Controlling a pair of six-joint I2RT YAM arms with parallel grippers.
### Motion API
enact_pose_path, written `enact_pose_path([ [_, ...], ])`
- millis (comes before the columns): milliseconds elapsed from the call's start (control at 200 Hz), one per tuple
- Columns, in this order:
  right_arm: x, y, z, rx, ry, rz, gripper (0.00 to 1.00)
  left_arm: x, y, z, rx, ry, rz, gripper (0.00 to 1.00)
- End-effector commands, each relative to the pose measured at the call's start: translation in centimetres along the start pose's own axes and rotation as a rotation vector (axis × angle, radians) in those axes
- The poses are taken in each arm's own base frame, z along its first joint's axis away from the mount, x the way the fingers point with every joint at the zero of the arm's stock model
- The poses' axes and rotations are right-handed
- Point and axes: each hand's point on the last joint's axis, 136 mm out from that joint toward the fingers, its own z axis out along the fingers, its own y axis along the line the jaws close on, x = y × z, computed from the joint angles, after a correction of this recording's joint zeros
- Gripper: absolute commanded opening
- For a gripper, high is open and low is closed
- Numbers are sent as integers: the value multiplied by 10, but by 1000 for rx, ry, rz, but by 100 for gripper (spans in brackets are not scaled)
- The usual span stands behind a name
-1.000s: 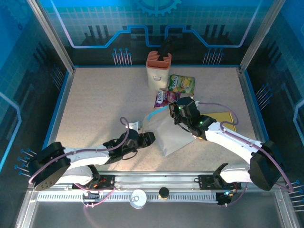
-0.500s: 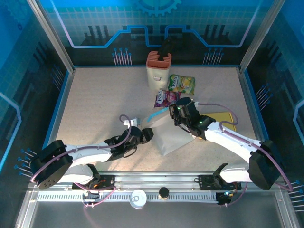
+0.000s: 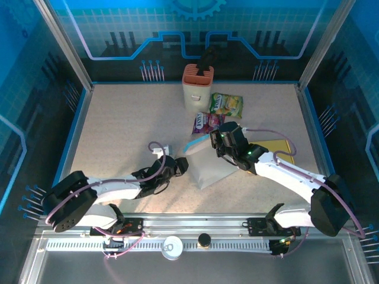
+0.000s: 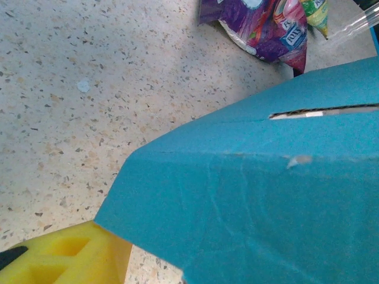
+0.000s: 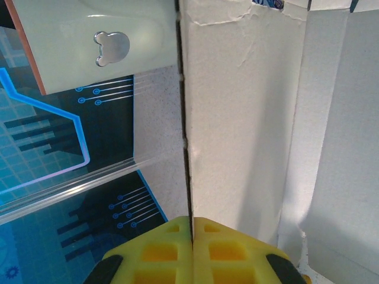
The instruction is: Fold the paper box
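Now R hand (image 5: 191,231) pinched shut on paper box (image 5: 243,118); L hand (image 3: 180,166) at edge.

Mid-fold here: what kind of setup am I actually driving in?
Probably an enclosed robot demo or lab cell, not a home: aluminium frame posts, blue circuit-pattern printed wall panels, and a speckled beige tabletop with a metal mounting rail at its near edge.

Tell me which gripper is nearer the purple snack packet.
Right. The right gripper sits just beside the purple snack packet; the left gripper is farther off, at the paper box's left edge.
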Motion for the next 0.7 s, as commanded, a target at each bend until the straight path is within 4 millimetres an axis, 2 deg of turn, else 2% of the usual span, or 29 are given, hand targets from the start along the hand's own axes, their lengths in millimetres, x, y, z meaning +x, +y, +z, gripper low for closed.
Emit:
enact_pose_path([
  [0,3,0,-3,7,-3,5,0,-5,-7,6,44,-34,42,54],
  [100,3,0,-3,7,-4,4,0,-8,-13,10,83,-63,45,48],
  [265,3,-5,-2,17,-3,6,0,-14,-28,12,164,-102,35,30],
  [355,2,-6,-1,20,-4,8,0,-18,-38,9,205,-121,49,27],
  [475,1,-9,0,26,-9,6,0,-22,-51,2,273,-132,71,29],
  [555,0,-12,2,33,-13,5,0,-19,-56,0,291,-113,84,35],
  [695,-3,-14,7,33,-8,7,0,-10,-33,-6,193,-66,63,49],
])
